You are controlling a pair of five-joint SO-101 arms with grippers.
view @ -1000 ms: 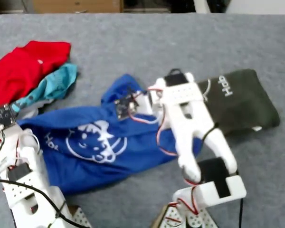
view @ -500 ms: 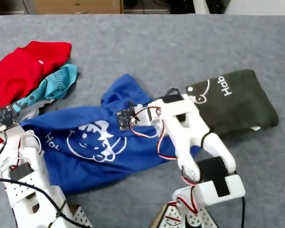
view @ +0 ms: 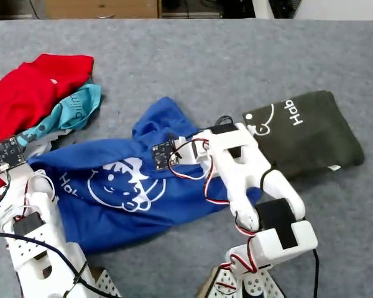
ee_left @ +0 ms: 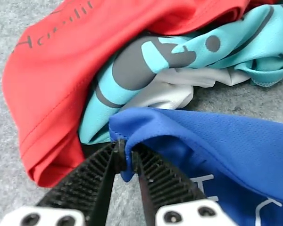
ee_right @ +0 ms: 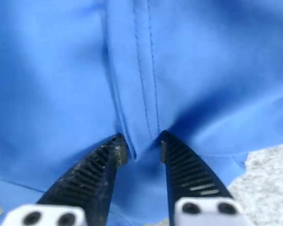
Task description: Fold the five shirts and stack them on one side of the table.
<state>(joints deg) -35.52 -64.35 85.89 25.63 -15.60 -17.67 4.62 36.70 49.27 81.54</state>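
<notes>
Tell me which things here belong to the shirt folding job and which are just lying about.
Part of the job: blue shirt, pinched by the left gripper, with the right gripper closing on it; red shirt; teal shirt; white shirt; folded dark green shirt.
Not part of it: grey table cover; brown furniture beyond the table's far edge.

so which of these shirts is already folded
The dark shirt, lying apart as a neat rectangle. The blue shirt is spread out rumpled; the red shirt, teal shirt and white shirt are heaped together.
</notes>
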